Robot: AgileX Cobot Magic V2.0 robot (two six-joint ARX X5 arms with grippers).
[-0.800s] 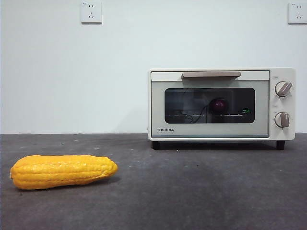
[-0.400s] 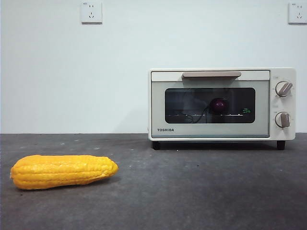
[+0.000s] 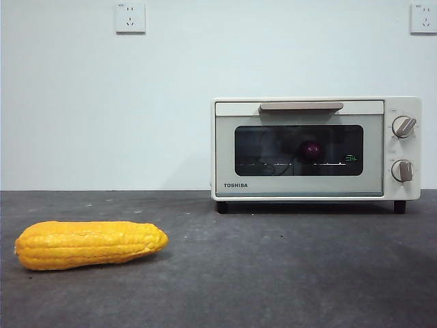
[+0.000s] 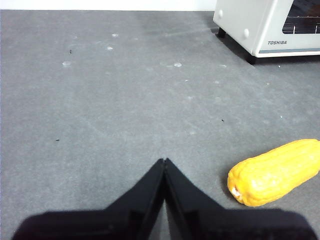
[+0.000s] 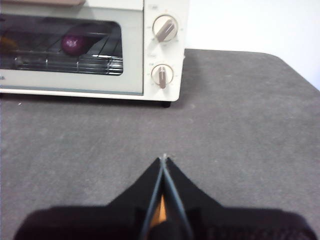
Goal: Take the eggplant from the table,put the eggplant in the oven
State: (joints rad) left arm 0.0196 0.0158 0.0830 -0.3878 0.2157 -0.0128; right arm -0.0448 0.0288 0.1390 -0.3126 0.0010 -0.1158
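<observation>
Now only the right arm still moves, downward: across the three front pictures the scene holds steady, and the only difference I can find is a faint shift in the reflections on the glass. The long dark purple toy eggplant [image 3: 312, 150] sits inside the cream-white Toshiba toaster oven [image 3: 300, 184], seen end-on through the dark window as a round purple shape resting on the wire rack; the right wrist view shows it there too [image 5: 73, 42]. The oven door looks closed, its taupe bar handle [image 3: 301, 106] flat against the top edge. I judge from this that the task is done or all but done, with only the arms' retreat left.

Neither arm shows in the front view, now or a second ago. The left gripper [image 4: 164, 161] hangs above the flat dark grey speckled table [image 3: 287, 266] with its jaws pressed together on nothing, near the yellow corn cob [image 4: 275, 171]. The right gripper [image 5: 163, 159] has its jaws pressed together too, empty, facing the oven's two round knobs [image 5: 165, 28].
</observation>
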